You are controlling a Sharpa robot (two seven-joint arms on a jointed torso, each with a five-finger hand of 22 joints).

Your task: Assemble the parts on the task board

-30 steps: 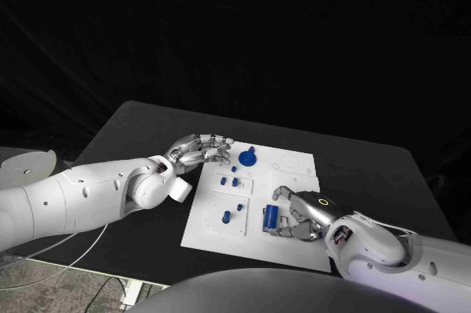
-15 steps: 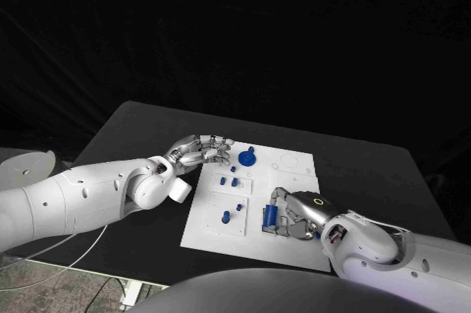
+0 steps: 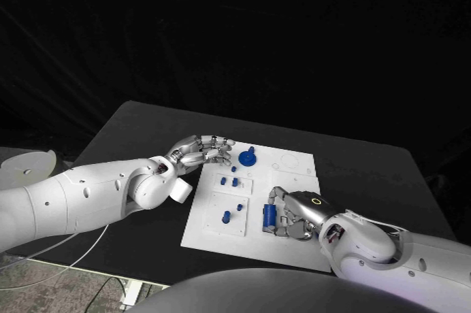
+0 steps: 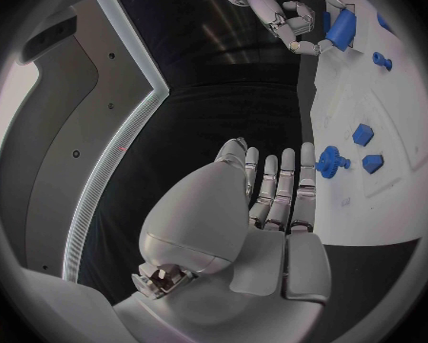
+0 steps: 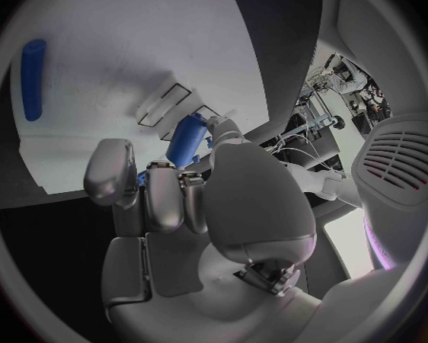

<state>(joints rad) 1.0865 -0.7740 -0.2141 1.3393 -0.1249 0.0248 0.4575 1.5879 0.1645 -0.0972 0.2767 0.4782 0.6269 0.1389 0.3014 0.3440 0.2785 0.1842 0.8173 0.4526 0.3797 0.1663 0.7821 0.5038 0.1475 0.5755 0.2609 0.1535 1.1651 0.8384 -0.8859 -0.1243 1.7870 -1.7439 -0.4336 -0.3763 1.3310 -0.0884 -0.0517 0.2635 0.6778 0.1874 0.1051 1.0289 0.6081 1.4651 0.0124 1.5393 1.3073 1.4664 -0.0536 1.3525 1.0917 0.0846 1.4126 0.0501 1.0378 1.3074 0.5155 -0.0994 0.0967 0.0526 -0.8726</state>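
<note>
Right hand on the blue cylinder, left hand waiting at the board's edge

The right hand (image 3: pixel 299 216), lower centre-right of the frame, curls its fingers around a short blue plastic cylinder (image 3: pixel 268 216) lying on the white rectangular task board (image 3: pixel 304 248). The left hand (image 3: pixel 201 151), centre-left, holds nothing, fingers loosely bent beside a round blue knobbed part (image 3: pixel 248 157). Seemingly a grasping step; next likely comes lifting and seating the cylinder.

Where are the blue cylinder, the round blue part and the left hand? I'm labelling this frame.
blue cylinder (image 3: pixel 268 217): head view, middle of its visible side, beside the right hand's fingers.
round blue part (image 3: pixel 248 157): head view, its disc top.
left hand (image 3: pixel 204 150): head view, its knuckles at the board's far corner.
</note>
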